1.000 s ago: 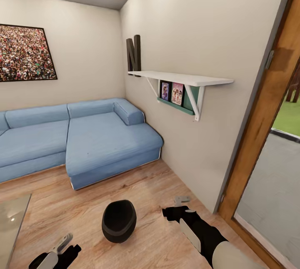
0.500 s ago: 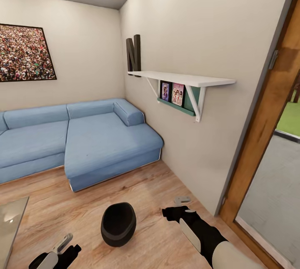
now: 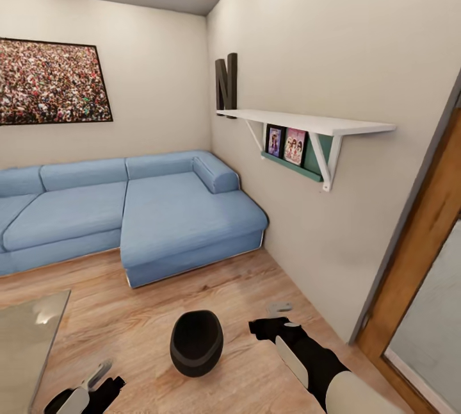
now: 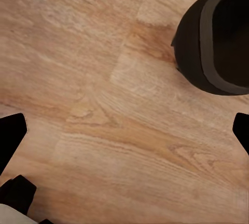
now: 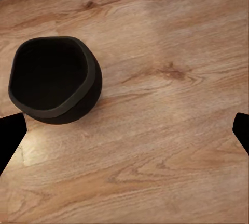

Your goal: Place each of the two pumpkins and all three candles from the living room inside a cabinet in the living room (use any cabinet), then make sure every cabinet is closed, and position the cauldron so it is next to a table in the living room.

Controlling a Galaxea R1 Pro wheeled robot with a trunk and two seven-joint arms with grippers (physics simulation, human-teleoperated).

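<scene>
Cauldron (image 3: 196,343) upright on the wood floor (image 3: 141,311), mouth open, empty, between my two arms. Glass table (image 3: 25,337) well off toward my left side; blue sofa (image 3: 128,215) beyond. My left jaws (image 3: 96,377) apart, holding nothing, near the cauldron. My right jaws (image 3: 279,307) also apart, empty, just beside it but not touching.

A black cauldron (image 3: 196,342) stands on a warm tan wood-grain floor (image 3: 147,314), with a light blue sofa (image 3: 128,212), cream walls (image 3: 346,55), a white shelf (image 3: 307,123) with a teal backing, and a dark-framed picture (image 3: 50,82) speckled in many colours.
</scene>
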